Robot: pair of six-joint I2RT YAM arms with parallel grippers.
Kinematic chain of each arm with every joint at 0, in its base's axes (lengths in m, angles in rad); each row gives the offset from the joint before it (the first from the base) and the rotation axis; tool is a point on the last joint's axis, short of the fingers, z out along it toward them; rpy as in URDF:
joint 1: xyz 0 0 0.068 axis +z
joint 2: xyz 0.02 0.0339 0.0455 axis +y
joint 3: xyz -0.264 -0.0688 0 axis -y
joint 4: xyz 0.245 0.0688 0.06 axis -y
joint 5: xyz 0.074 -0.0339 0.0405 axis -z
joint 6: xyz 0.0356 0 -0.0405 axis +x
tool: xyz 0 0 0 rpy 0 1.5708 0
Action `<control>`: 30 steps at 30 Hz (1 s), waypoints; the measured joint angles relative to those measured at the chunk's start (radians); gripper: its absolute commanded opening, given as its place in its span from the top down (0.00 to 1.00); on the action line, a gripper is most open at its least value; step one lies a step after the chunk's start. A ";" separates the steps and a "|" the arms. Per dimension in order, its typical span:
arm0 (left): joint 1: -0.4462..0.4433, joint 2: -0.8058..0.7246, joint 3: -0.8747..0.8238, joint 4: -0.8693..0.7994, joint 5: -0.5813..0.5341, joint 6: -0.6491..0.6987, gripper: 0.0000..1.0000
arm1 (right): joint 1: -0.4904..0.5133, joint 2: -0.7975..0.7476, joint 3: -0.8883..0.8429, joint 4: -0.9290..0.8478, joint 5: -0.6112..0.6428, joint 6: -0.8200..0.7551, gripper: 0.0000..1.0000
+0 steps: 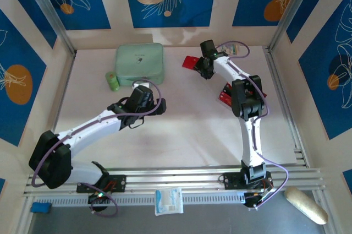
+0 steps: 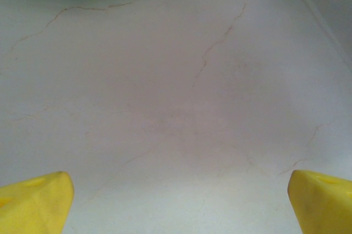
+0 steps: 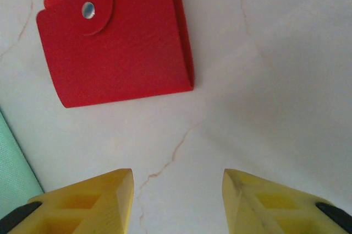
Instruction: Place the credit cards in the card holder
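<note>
1. Small green cylinder [image 1: 112, 81]: lying on the counter [image 1: 187, 129] toward the far left corner, just beside item 2.
2. Mint-green case [image 1: 139, 63]: flat, closed, near the far edge, left of centre.
3. Left arm [image 1: 93, 124]: reaches in from the near left corner. Left jaws spread wide over bare counter, nothing between the yellow fingertips [image 2: 49, 198].
4. Card holder [image 1: 191, 62]: red, folded shut, flap fastened by a pale snap [image 3: 88, 9]. It lies flat near the far edge, right of centre.
5. Right arm [image 1: 250, 135]: right jaws open and empty, near the card holder [image 3: 118, 41] but not touching it.
6. Credit cards [image 1: 225, 94]: multicoloured, lying by the far edge, right of the card holder, partly hidden by the right arm.
</note>
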 measured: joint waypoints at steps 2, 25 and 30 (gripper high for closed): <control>0.000 0.000 0.000 0.000 0.004 0.000 0.00 | 0.000 0.019 0.035 -0.012 0.001 0.006 0.53; 0.000 0.012 0.016 0.004 0.038 0.000 0.00 | -0.008 0.138 0.150 -0.081 0.016 0.069 0.53; 0.000 0.031 0.026 0.004 0.049 0.000 0.00 | -0.019 0.139 0.170 -0.082 0.019 0.069 0.54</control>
